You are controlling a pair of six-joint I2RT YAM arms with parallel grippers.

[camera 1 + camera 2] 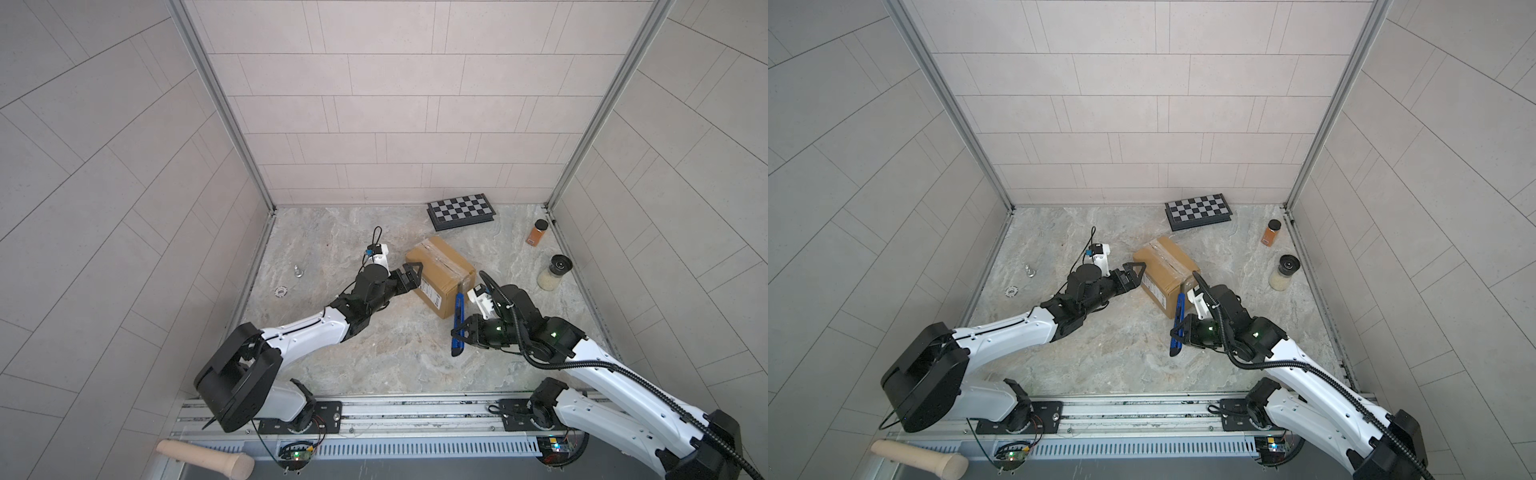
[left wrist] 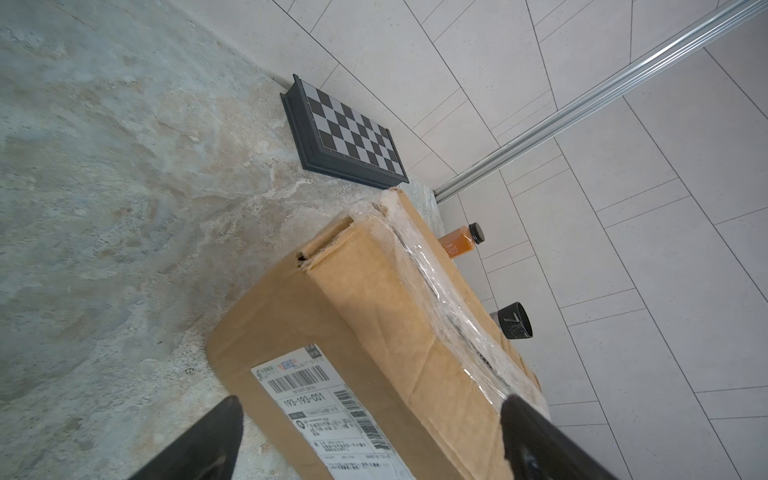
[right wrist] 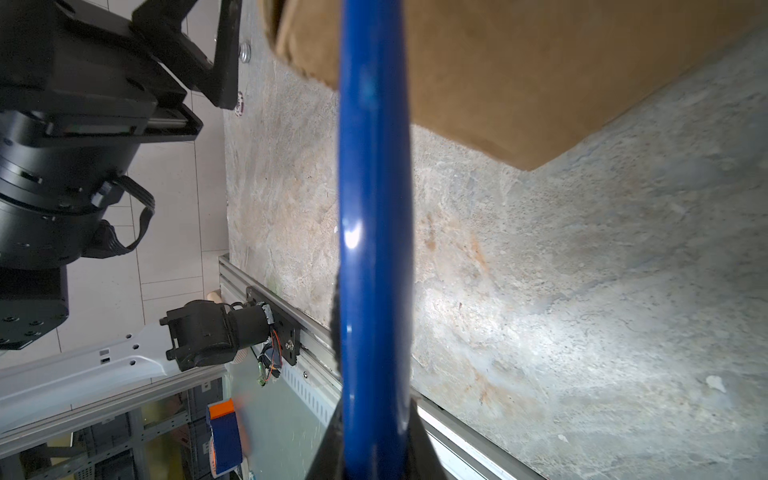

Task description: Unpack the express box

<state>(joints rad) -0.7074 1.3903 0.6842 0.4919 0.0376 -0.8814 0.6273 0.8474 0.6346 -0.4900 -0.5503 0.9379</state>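
Express box (image 1: 440,272) sits mid-table, checkered case (image 1: 461,212) behind it, two jars (image 1: 537,232) (image 1: 555,272) off right. Left gripper (image 1: 413,277) gapes wide at its labelled end; right gripper (image 1: 457,332) is clamped on a blue cutter (image 1: 459,307) beside it. Marbled tabletop (image 1: 353,357), grey tiled walls (image 1: 374,104).

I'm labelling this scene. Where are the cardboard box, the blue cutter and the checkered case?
cardboard box (image 1: 442,264), in a top view, on its taped top face.
blue cutter (image 3: 374,208), right wrist view, middle of its blue body.
checkered case (image 1: 461,212), in a top view, centre of its checkered lid.
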